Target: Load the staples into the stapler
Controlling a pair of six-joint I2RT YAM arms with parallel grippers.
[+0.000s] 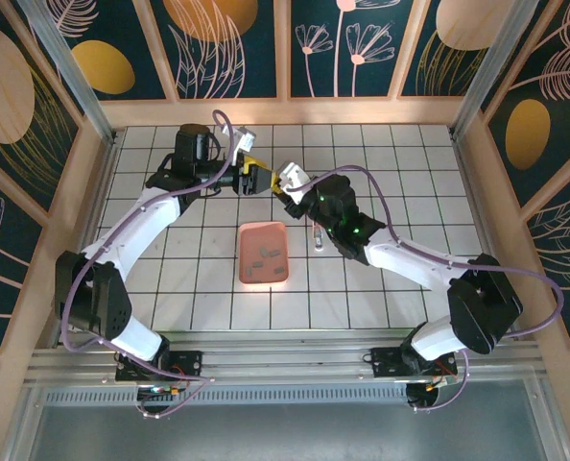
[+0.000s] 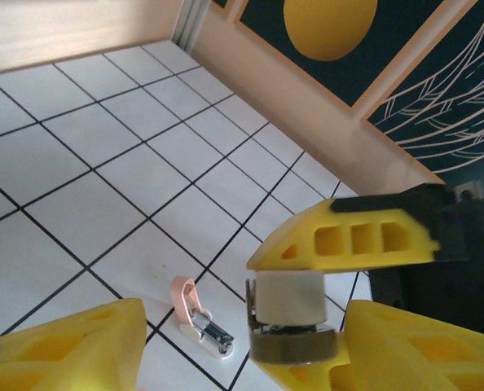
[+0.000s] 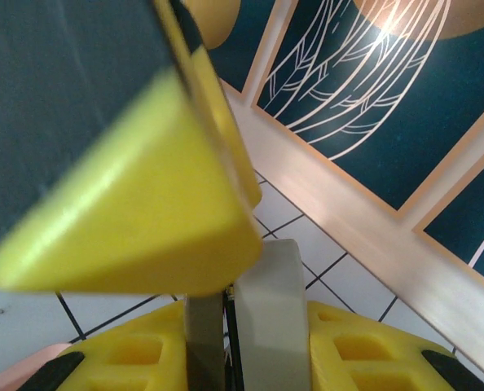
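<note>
Nearest me, the tray sat mid-table with a few small grey bits in it, the staples I reckon. The stapler lay on the table just off the tray's right edge, pink top tipped up, metal showing. Farther back, toward the far edge, the right gripper was clamped on a white-and-grey block held off the table. The left gripper faced it, fingers spread either side of the block, gripping nothing. My take: square the left fingers on the block's grey end before squeezing, go slow, and keep the right one tight so nothing twists or drops.
</note>
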